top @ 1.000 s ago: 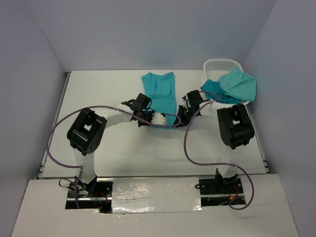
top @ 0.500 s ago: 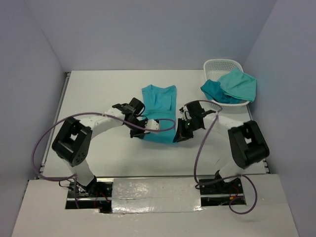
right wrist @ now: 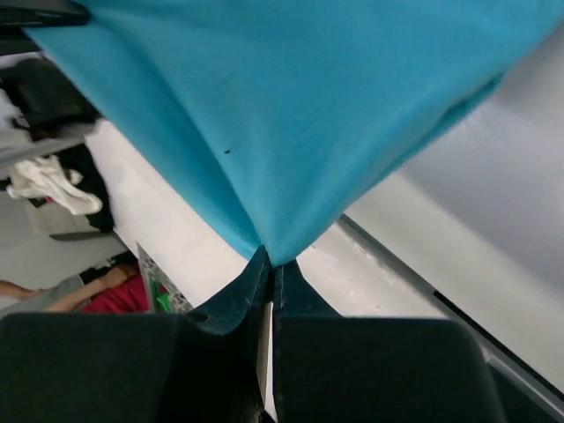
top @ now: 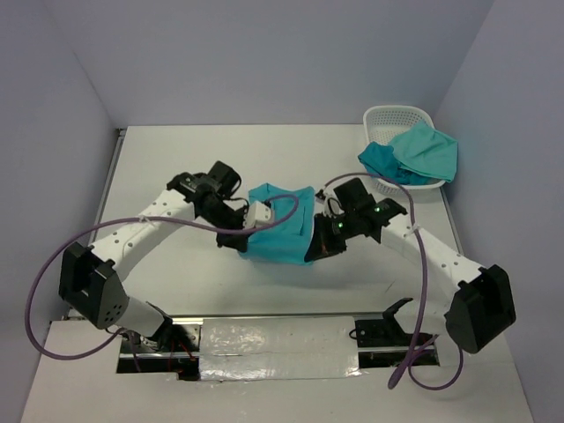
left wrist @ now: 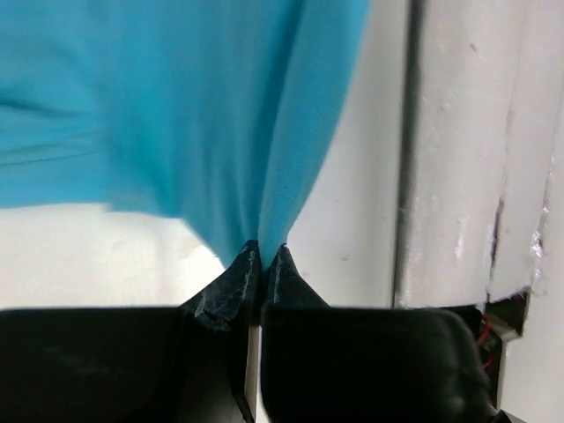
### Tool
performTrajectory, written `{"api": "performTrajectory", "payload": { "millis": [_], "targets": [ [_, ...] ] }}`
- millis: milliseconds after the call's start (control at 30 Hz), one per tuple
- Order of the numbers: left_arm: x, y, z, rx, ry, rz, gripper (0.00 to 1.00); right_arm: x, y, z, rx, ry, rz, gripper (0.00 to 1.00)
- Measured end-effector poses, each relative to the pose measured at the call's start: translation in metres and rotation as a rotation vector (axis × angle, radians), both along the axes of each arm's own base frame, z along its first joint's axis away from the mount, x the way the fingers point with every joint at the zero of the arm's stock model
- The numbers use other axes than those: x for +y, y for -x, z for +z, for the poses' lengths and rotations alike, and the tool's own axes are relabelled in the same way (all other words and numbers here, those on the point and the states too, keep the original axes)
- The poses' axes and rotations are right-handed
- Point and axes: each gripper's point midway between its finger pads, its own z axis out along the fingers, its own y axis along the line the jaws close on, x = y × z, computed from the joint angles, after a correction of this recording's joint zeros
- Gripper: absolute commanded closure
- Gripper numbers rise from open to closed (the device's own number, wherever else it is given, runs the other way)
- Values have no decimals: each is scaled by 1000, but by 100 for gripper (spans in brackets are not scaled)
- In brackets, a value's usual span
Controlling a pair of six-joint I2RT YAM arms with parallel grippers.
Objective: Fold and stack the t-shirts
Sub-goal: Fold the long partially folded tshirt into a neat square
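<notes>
A teal t-shirt (top: pixel 280 223) hangs above the middle of the table, held between both grippers. My left gripper (top: pixel 241 244) is shut on its near left corner; in the left wrist view the cloth (left wrist: pixel 203 115) runs up from the closed jaws (left wrist: pixel 262 251). My right gripper (top: pixel 315 254) is shut on the near right corner; in the right wrist view the cloth (right wrist: pixel 291 106) fans out from the closed tips (right wrist: pixel 270 257). Two more shirts, a dark teal one (top: pixel 382 162) and a green one (top: pixel 426 150), lie heaped in and over the basket.
A white mesh basket (top: pixel 393 119) stands at the back right corner of the white table (top: pixel 176 159). Purple cables loop from both arms over the table's near part. Grey walls close off the left, back and right.
Both grippers pulled the shirt's near edge toward me and raised it, so the shirt left its flat place on the table and now hangs between them. Both arms stretched out wider.
</notes>
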Motion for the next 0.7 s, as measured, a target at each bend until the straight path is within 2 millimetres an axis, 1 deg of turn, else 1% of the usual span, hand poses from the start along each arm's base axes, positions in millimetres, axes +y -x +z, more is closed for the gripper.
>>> {"api": "performTrajectory", "payload": {
  "millis": [100,133,167,200,267,333,433,533,633,700],
  "targets": [
    [2,-34,29,-35,32,83,100,6,-33,33,-54,-29,-29,100],
    [5,-49,36,-42,37,122,100,7,-47,39,-75,-33,-43,100],
    [7,-62,41,-44,40,153,100,6,-60,43,-77,-30,-58,100],
    [8,-80,44,-47,45,193,100,6,-74,43,-81,-26,-71,100],
    [10,-107,44,-40,44,248,100,3,-99,38,-69,-13,-100,100],
    [9,-133,37,-33,38,294,100,0,-122,29,-50,1,-126,100],
    [6,-160,26,-32,23,335,100,-4,-149,15,-29,21,-154,100],
    [-1,-186,16,-33,15,367,100,-12,-169,5,-7,31,-192,100],
    [-4,-207,7,-50,10,407,100,-17,-189,-1,-9,35,-222,100],
    [-5,-218,1,-62,7,432,100,-18,-198,-6,-7,41,-237,100]
  ]
}}
